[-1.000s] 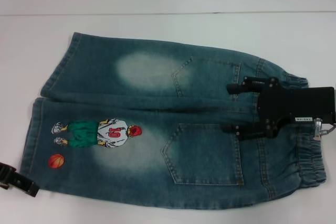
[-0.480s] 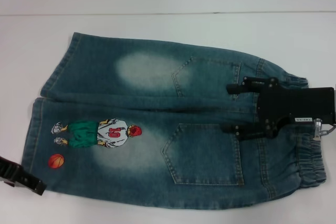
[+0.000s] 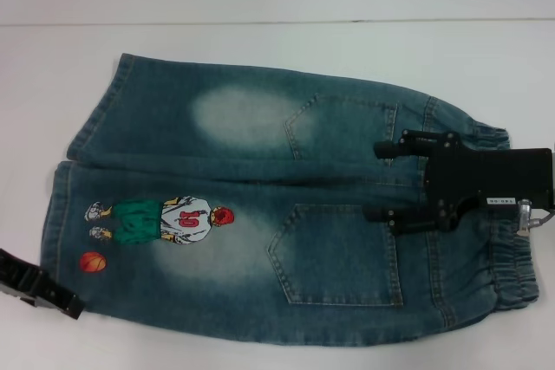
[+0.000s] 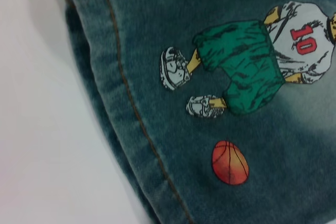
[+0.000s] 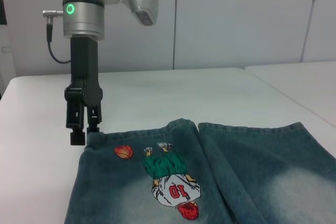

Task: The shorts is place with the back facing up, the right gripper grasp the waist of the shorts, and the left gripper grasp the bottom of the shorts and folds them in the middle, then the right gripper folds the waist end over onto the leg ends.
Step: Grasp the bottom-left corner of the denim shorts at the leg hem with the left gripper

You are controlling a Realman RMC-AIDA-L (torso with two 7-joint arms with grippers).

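**Shorts flat on the bench, one end effector at each end**

At the far left of our head view, the left end effector (image 3: 42,288) stands at the near corner of the bottom (image 3: 50,223), just beside the hem of the nearer leg. In the right wrist view it hangs upright from its silver wrist with the green light ring, its two black fingers (image 5: 84,121) close together with only a slim gap, tips at the hem's corner; we cannot tell whether they touch the cloth.

We count one pair of shorts (image 3: 260,214), lying flat on the white bench (image 3: 277,49) back side up, with its two legs side by side. On the nearer leg we see one cartoon boy patch (image 3: 165,218) and one small basketball (image 3: 93,263) beside it. Each leg carries one faded pale patch, two in all. Further right sit two back pockets (image 3: 338,253), one per side.

At the right, the right end effector (image 3: 399,179) hovers over the shorts by the waist (image 3: 512,257), its boxy black body bearing one white label. Its two fingers are spread wide apart and hold nothing.
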